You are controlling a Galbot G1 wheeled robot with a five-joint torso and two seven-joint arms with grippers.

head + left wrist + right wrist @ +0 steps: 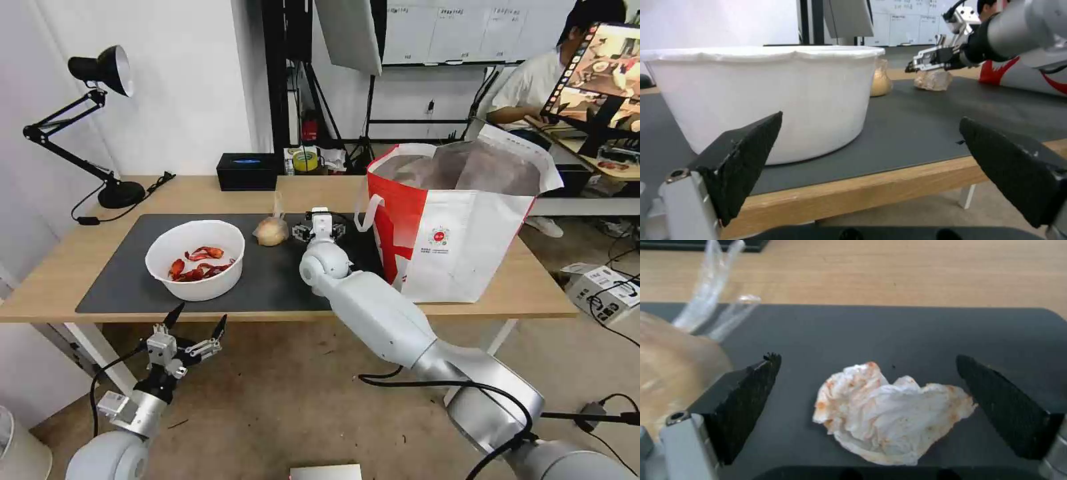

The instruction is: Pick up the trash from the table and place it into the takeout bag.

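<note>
Nearest, the left gripper [198, 321] hangs open below the table [60, 267] edge, at 6 o'clock from the bowl [195, 259]. At 2 o'clock from the bowl lies the bun [271, 231]. Right gripper [321, 229], fingers spread, straddles the tissue [891, 411], untouched. Bag [460, 227] stands at 3 o'clock.

Right hand [867, 390] spread wide over tissue [889, 420]; bare mat [907, 336] lies beyond it. Bagged bun [671, 373] crowds one finger; takeout bag [460, 233] walls off the right. Left hand [197, 320], below the table [60, 267] edge, faces the bowl [769, 96].
</note>
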